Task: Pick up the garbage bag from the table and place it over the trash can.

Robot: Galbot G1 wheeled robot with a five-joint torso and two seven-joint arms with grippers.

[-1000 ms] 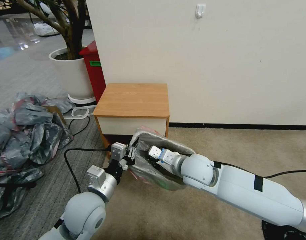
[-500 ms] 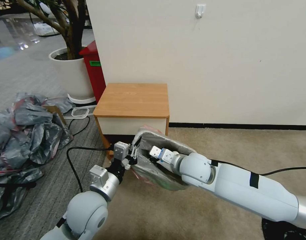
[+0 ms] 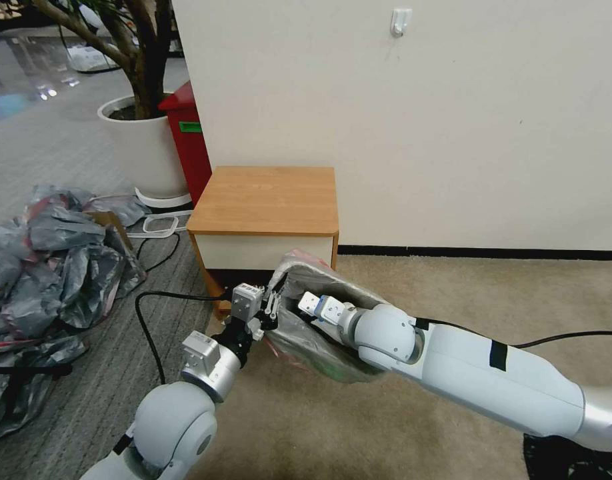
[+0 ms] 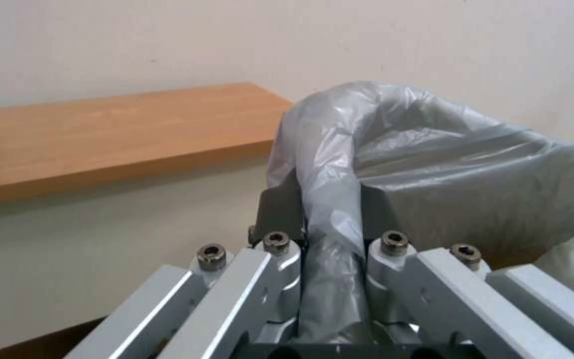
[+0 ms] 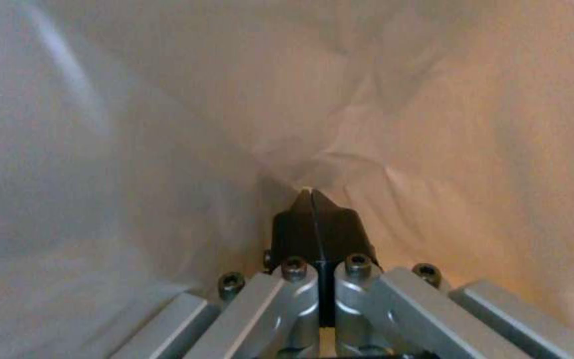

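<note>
Grey crinkly garbage bag (image 3: 319, 337): just in front of the table (image 3: 266, 200), held up in the air with its mouth open. Left gripper (image 4: 327, 209): clamped on a bunched fold of the bag's edge, seen clearly from its wrist. Right gripper (image 5: 312, 199): inside the bag, jaws together against the film; whether they pinch it is unclear.

One garbage bag (image 3: 306, 333), grey with a pink-red edge, at lower centre. One table (image 3: 266, 200) of orange-brown wood at centre. Two grippers: the left gripper (image 3: 269, 307) at the bag's rim, the right gripper (image 5: 312, 197) inside the bag. One heap of grey bags (image 3: 46, 267) at the left edge. One red bin (image 3: 186, 140) and one white plant pot (image 3: 143, 150), upper left. One wall hook (image 3: 400, 21) at top centre.
</note>
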